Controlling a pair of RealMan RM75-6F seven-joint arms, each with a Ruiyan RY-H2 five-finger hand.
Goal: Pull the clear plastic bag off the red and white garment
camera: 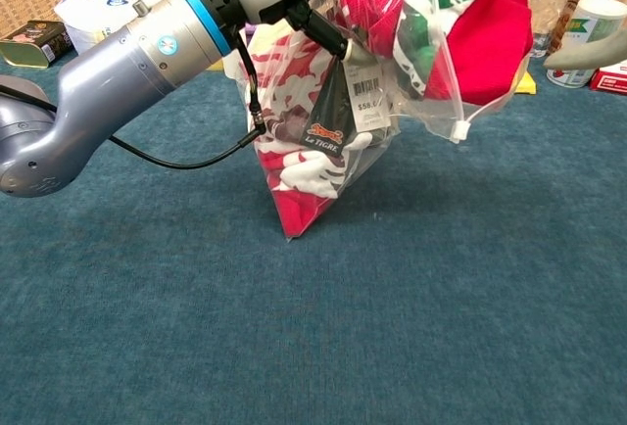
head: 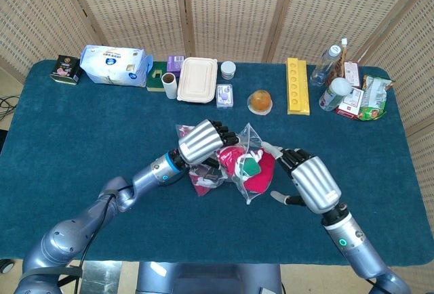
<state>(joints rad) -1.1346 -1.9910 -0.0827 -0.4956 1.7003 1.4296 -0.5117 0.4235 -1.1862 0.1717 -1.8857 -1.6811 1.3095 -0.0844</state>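
The left hand (head: 201, 141) grips the clear plastic bag (camera: 333, 102) with the red and white garment (camera: 294, 165) above the desk (head: 81, 138). We cannot confirm whether the right hand (head: 308, 180) touches it; the chest view crops both hands.

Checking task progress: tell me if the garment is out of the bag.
Still in: the clear plastic bag wraps the red and white garment.

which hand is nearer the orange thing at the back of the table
Left, narrowly. The left hand, holding the clear plastic bag, sits in front of the orange thing and off to its left. The right hand is nearer the table's front edge, to its right.
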